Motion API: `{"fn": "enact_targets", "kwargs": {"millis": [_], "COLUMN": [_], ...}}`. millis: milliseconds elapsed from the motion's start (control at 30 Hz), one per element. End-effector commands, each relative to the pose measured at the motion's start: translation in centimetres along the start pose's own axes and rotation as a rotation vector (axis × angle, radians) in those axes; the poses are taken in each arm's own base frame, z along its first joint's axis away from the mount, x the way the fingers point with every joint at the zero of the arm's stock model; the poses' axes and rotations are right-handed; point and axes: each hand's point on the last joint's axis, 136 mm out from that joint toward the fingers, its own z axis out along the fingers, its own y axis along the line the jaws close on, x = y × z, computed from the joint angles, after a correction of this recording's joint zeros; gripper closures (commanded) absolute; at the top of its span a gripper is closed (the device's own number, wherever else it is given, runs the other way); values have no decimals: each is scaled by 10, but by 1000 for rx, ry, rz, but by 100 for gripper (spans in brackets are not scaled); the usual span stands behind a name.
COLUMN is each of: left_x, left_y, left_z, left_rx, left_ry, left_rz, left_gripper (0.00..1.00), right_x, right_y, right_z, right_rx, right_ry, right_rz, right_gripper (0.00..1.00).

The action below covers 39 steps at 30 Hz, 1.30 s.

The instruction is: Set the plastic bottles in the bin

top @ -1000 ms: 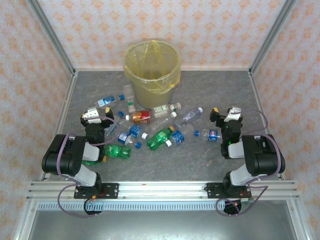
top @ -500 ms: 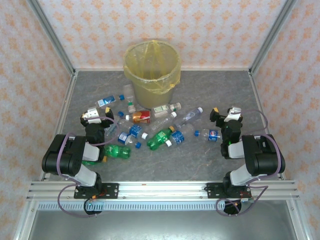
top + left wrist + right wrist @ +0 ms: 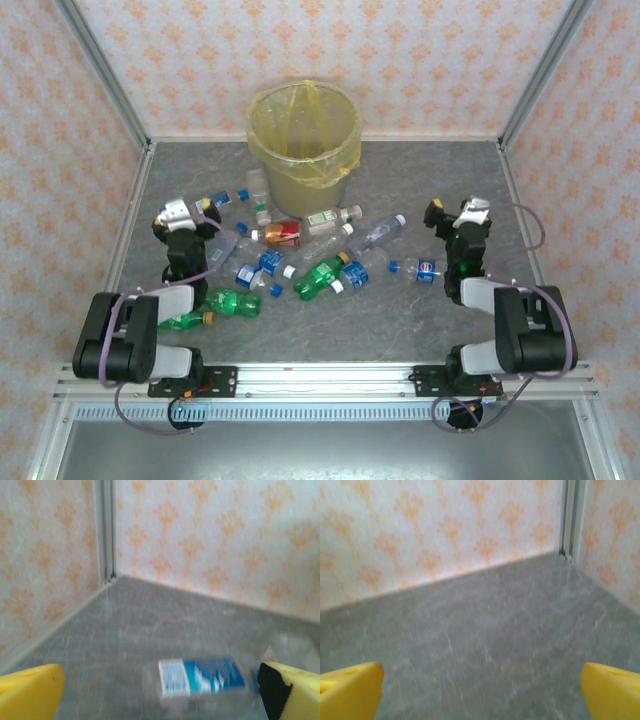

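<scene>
Left arm [image 3: 185, 265] and right arm [image 3: 465, 272] farther forward, jaws of each wide apart; plastic bottles [image 3: 320, 273] outside bin [image 3: 300, 178]

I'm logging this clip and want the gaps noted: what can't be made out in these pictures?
Top view: floor of the bin, hidden by its near wall and yellow liner; whether anything lies inside is unknown.
Top view: label print on the plastic bottles, too small.
Top view: a green bottle, partly covered by the left arm.
Left wrist view: the blue-labelled bottle, blurred; its cap cannot be told.
</scene>
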Motion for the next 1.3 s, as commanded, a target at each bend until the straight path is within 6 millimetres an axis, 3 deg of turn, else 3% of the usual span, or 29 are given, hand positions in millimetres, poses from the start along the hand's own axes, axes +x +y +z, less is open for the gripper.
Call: {"fn": "enact_targets", "kwargs": {"millis": [0,133,300,567,733,933,1267], "left_x": [-11,-38,-51,-28,-9,1,-7], "left_y": [22,30,5,-25,-51,-93,-156], "left_z": [4,-2,-12,-35,-51,-65,-87], "left_rx": [-166,-253,-104,52,125,228,426], "left_ry": [109,198,290,441,498,557,565], "left_rz": [-45,-153,-257,-411,-434,-419,-352], "left_gripper": [0,0,0,1,1,1,1], "right_x": [-17,-51,-77,-83,-55,-18,56], "right_y": [-3,-3,-18,13,21,23,25], "right_z": [-6,-14,-25,-24,-30,-55,-98], "right_rx": [37,63,198,82,103,166,239], "right_ry": [3,-20,31,205,363,484,687], "right_rz": [39,160,445,451,529,604,770], "right_gripper": [0,0,0,0,0,0,0]}}
